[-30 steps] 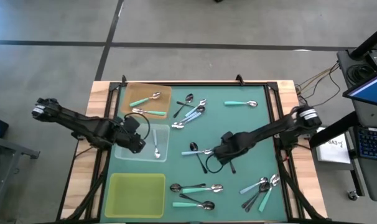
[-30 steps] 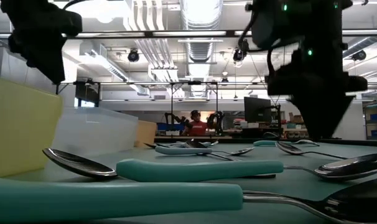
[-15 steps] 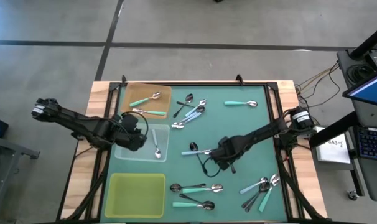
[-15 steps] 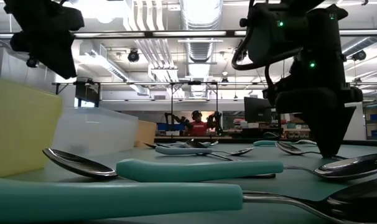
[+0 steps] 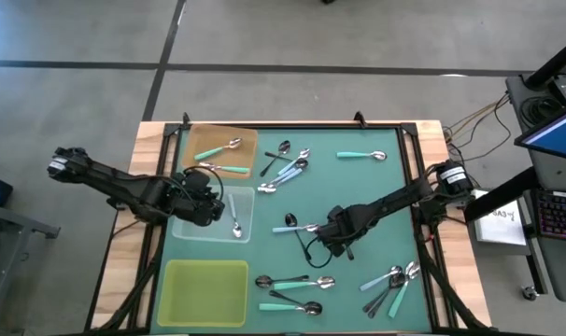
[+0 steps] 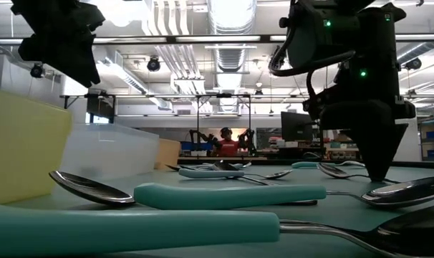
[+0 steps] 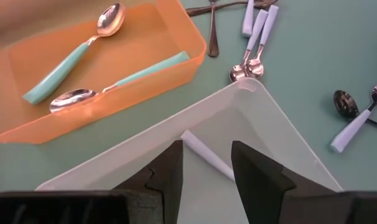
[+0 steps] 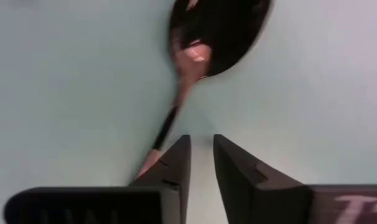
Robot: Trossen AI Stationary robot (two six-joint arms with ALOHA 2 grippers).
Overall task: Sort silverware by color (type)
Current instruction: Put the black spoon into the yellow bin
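Observation:
Spoons with mint, pale-blue or black handles lie scattered on the green mat [image 5: 358, 187]. My left gripper [image 5: 205, 194] is open and holds nothing, just above the clear tray [image 5: 194, 227]. In that tray lies one pale-blue spoon [image 5: 236, 222], whose handle [image 7: 204, 155] shows between my fingers. My right gripper [image 5: 343, 237] points down at the mat's middle, its tips [image 6: 378, 175] at the mat. Its fingers are a narrow gap apart [image 8: 201, 168]. A dark-handled spoon [image 8: 219, 31] lies just ahead, and its thin neck [image 8: 167, 124] runs past one finger [image 8: 173, 162]. My right gripper has nothing between its fingers. The spoon's neck runs up against the outer side of one finger, and I cannot tell whether the two touch.
The orange tray [image 5: 250, 140] at the far left holds two mint spoons. A yellow-green tray [image 5: 205, 291] stands at the near left. Spoon clusters lie at the far middle [image 5: 288, 163], near middle [image 5: 297, 282] and near right [image 5: 393, 285]. A black spoon and a pale-blue spoon [image 5: 297, 224] lie left of my right gripper.
My right gripper has gone down until its tips reach the mat beside the dark-handled spoon. My left gripper has risen a little over the clear tray and shifted slightly toward the far edge.

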